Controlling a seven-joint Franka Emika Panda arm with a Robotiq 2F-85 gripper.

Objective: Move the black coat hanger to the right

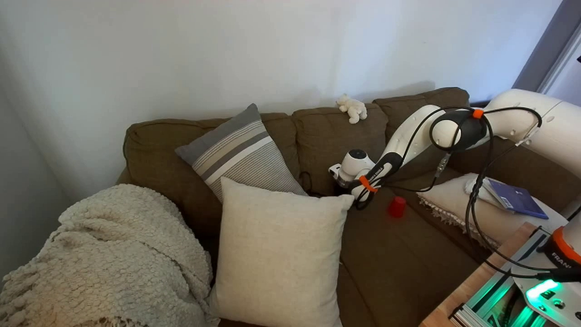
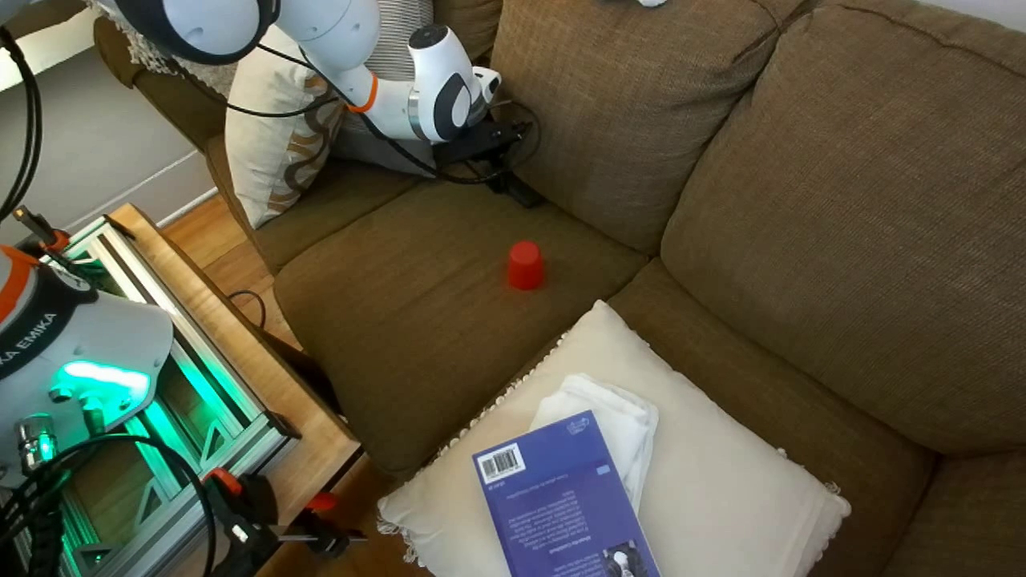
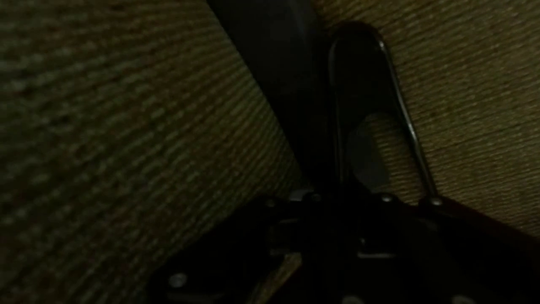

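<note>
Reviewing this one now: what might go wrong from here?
The wrist view is very dark around what looks like the hanger, so a poor hold could go unnoticed.
The end effector sits low beside the back cushion, so it might snag there.
A low move rightward might knock the red cup-like object on the seat.

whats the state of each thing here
gripper: shut or nearly shut, too dark to tell which
black coat hanger: likely seen in wrist view; gripped or not, unclear
red cup: seems upside down
blue book: closed, back cover up
white cloth: folded, partly under book
base light: lit green
fleece blanket: rumpled
</note>
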